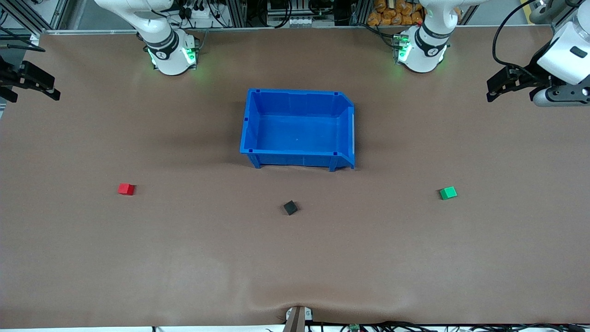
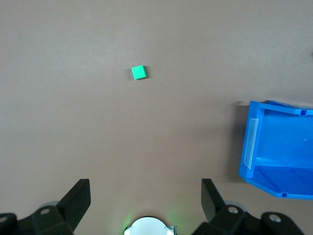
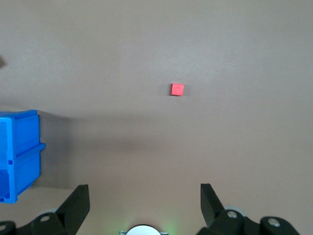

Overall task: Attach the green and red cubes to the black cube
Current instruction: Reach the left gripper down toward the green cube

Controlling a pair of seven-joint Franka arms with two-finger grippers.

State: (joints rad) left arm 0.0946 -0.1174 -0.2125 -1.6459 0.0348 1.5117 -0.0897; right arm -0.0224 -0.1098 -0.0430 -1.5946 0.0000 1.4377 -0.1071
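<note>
Brown matting covers the whole counter (image 1: 184, 258), w/ racks and cables along the edge where both arm bases stand.

Going across as seen from the front: right tool (image 1: 27, 83) hangs over the counter's edge at the right arm's end, fingers (image 3: 76, 203) spread wide, nothing between them. Its wrist cam looks straight down on the red cube (image 1: 126, 189), which sits alone on the mat, well apart from everything. Prob. parked high so the cam gets a clean look before a reach.

Mid-counter is a blue bin (image 1: 249, 138), empty; no obvious role in the task. Black cube (image 1: 290, 207) lies nearer the front cam than the bin, turned a bit askew, roughly between the two coloured cubes. Makes sense as the joining spot, since each arm can reach it from its own end.

Green cube (image 1: 448, 192) sits toward the left arm's end, also alone. Left tool (image 1: 507, 85) is up over that end of the counter, fingers (image 2: 78, 198) spread, empty, wrist cam looking down on the green cube.

No cube touched yet, so the job looks unstarted.
</note>
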